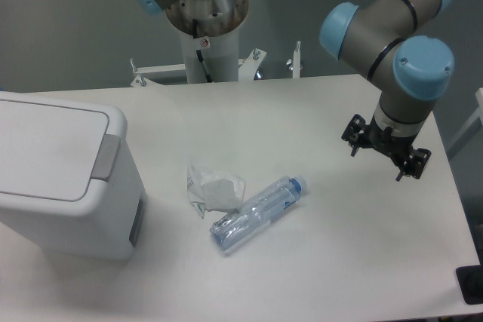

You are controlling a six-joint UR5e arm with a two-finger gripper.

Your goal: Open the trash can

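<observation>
Gripper (386, 154) hangs empty, fingers spread, near my worktop's right edge; trash can (64, 175) sits lid-down at the left edge; crossing over, I risk clipping the bottle (256, 213) or missing the grey tab (106, 157).

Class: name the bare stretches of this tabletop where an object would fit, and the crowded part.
Bare: the far middle strip, right of the large white plastic trash can, and the near right corner below the gripper. Crowded: the middle, where the crumpled clear wrapper touches the lying clear plastic bottle.
</observation>
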